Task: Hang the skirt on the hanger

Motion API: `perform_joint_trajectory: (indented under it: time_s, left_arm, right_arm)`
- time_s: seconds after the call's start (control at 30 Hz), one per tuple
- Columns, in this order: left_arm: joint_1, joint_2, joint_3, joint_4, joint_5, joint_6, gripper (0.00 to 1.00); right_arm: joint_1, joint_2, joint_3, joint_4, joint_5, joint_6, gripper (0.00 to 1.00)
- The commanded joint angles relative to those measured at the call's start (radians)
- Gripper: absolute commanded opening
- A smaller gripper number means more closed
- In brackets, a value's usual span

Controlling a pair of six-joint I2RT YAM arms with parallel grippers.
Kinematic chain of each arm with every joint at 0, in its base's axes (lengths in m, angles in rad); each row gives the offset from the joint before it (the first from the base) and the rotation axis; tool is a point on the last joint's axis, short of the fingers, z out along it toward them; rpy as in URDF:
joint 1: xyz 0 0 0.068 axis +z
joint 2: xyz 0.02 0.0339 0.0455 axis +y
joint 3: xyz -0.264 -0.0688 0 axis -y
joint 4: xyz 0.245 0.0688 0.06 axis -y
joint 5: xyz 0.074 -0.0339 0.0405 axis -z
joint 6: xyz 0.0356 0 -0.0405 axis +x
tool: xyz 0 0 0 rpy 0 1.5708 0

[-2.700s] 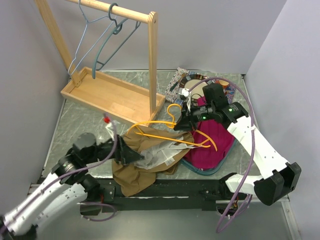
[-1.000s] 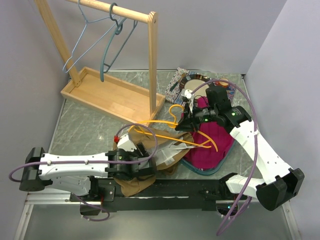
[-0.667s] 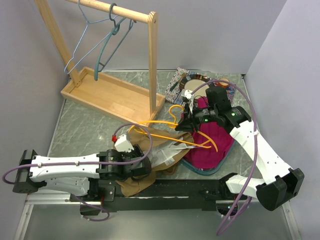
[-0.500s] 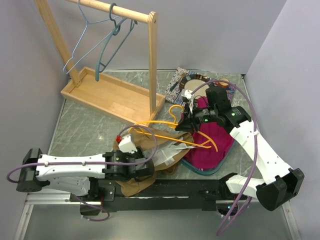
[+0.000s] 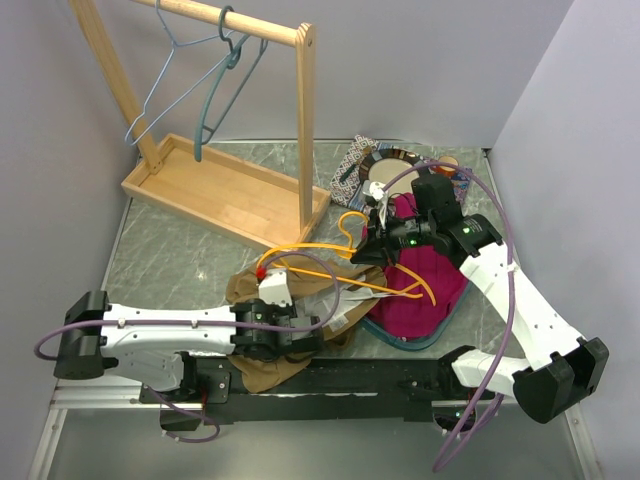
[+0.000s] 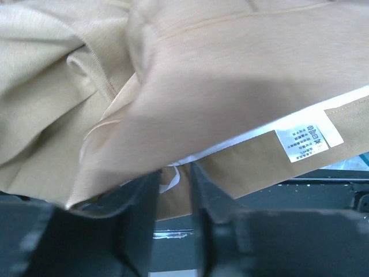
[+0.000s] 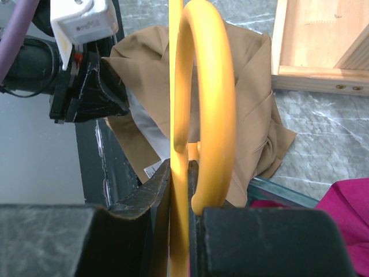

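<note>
Lying crumpled at near-center of the table (image 5: 170, 250): tan skirt (image 5: 335, 305), pale lining turned out, white care label (image 6: 304, 141) showing on the inner band. Left gripper (image 6: 174, 190) is down on the skirt's near edge. Its jaws are only narrowly apart w/ cloth and a white loop in the gap; can't tell if pinched. Right gripper (image 7: 180, 190) is clamped on the yellow hanger (image 7: 219, 104) just below its hook, w/ the hanger's arms reaching over the skirt. Magenta garment (image 5: 425, 275) lies just right, touching the skirt. Wooden rack (image 5: 225, 190) w/ blue wire hangers (image 5: 215, 85) stands at far left.
</note>
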Motion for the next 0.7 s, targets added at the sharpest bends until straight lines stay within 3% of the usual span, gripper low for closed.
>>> perform_joint_trajectory:
  time_s: [0.0, 0.1, 0.37, 0.67]
  left_arm:
    - [0.000, 0.036, 0.063, -0.029, -0.049, 0.101, 0.28]
    - [0.000, 0.048, 0.066, -0.029, -0.046, 0.138, 0.22]
    - [-0.001, -0.032, 0.038, 0.092, -0.001, 0.368, 0.32]
    - [-0.001, 0.007, 0.035, 0.120, 0.028, 0.396, 0.33]
  right_arm:
    - [-0.004, -0.035, 0.002, 0.032, -0.023, -0.001, 0.00]
    - [-0.006, -0.035, 0.002, 0.034, -0.026, -0.004, 0.00]
    - [-0.006, -0.036, -0.001, 0.032, -0.024, -0.002, 0.00]
    - [-0.006, -0.039, -0.001, 0.034, -0.023, -0.004, 0.00]
